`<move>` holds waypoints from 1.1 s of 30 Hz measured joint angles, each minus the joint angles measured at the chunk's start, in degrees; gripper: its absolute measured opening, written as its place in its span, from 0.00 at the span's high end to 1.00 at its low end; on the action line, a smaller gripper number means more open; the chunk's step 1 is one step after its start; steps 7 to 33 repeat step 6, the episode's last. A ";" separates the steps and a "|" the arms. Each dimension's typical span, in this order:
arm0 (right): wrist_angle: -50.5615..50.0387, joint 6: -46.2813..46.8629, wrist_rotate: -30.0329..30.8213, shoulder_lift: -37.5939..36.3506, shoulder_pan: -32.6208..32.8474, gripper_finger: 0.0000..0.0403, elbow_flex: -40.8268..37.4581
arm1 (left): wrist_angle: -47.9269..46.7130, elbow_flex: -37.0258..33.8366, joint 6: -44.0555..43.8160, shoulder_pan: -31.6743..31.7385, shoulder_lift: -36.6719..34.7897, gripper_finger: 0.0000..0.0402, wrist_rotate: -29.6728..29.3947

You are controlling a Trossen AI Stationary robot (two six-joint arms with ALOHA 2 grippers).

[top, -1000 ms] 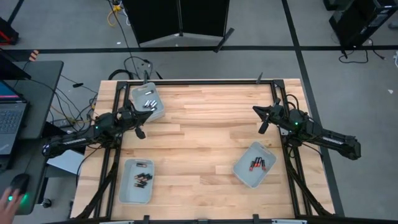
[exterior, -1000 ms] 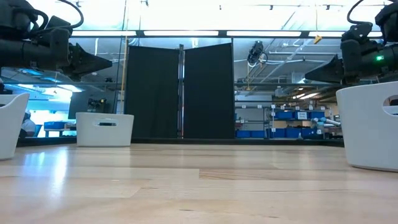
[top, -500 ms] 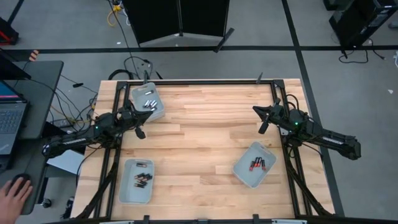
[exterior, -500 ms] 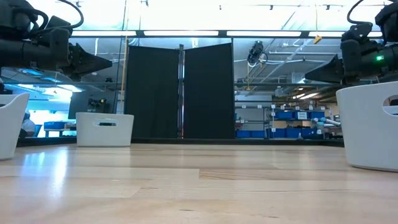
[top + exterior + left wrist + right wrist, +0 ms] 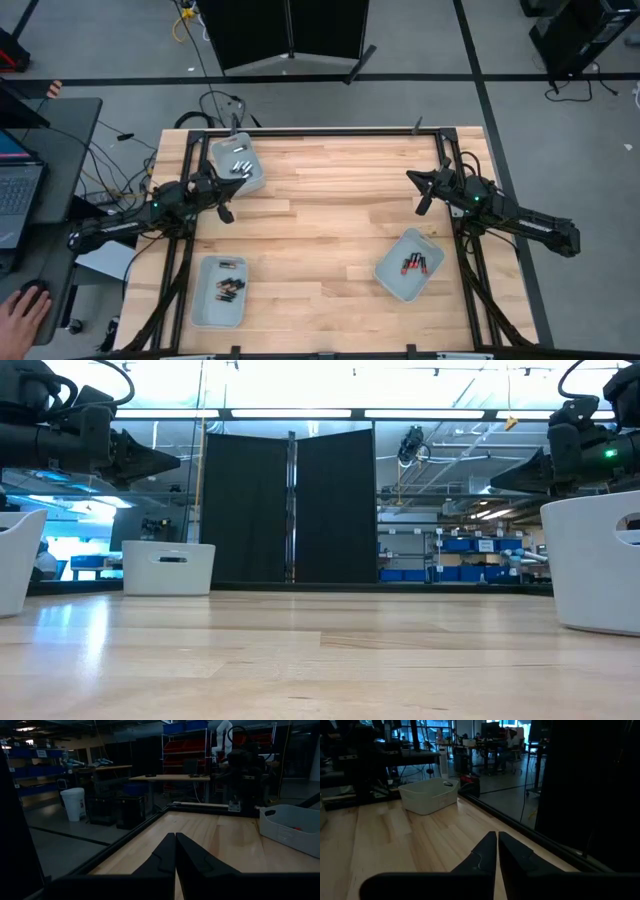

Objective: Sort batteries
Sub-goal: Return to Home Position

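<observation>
The wooden tabletop (image 5: 320,215) carries three pale grey trays: the far-left tray (image 5: 222,150), the near-left tray (image 5: 210,310) and the near-right tray (image 5: 395,278), which sits askew. A black screen (image 5: 290,30) stands beyond the far edge, and a laptop (image 5: 18,200) lies on a desk to the left.

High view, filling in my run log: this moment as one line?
left end effector: shut, empty | right end effector: shut, empty | both above table | batteries: in three grey trays

Left hand (image 5: 175,836) hovers above the wooden counter (image 5: 225,840), its two dark fingers pressed together with nothing between them. One pale grey tray (image 5: 287,832) stands on the counter toward its far edge, where the right arm (image 5: 243,775) is mounted. Tray contents indistinct.
</observation>
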 joint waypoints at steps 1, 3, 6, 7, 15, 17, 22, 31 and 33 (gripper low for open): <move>-0.02 0.00 -0.01 -0.01 0.00 0.93 0.00 | 0.02 0.00 0.00 0.02 0.00 0.96 0.00; 0.01 0.00 0.00 0.00 0.00 0.93 0.00 | 0.00 0.00 0.01 0.01 -0.01 0.96 0.00; 0.00 0.01 0.00 -0.01 0.00 0.93 0.00 | 0.02 0.00 0.01 0.02 0.00 0.96 0.00; 0.00 0.01 0.00 -0.01 0.00 0.93 0.00 | 0.02 0.00 0.01 0.02 0.00 0.96 0.00; 0.00 0.01 0.00 -0.01 0.00 0.93 0.00 | 0.02 0.00 0.01 0.02 0.00 0.96 0.00; 0.00 0.01 0.00 -0.01 0.00 0.93 0.00 | 0.02 0.00 0.01 0.02 0.00 0.96 0.00; 0.00 0.01 0.00 -0.01 0.00 0.93 0.00 | 0.02 0.00 0.01 0.02 0.00 0.96 0.00; 0.00 0.01 0.00 -0.01 0.00 0.93 0.00 | 0.02 0.00 0.01 0.02 0.00 0.96 0.00; 0.00 0.01 0.00 -0.01 0.00 0.93 0.00 | 0.02 0.00 0.01 0.02 0.00 0.96 0.00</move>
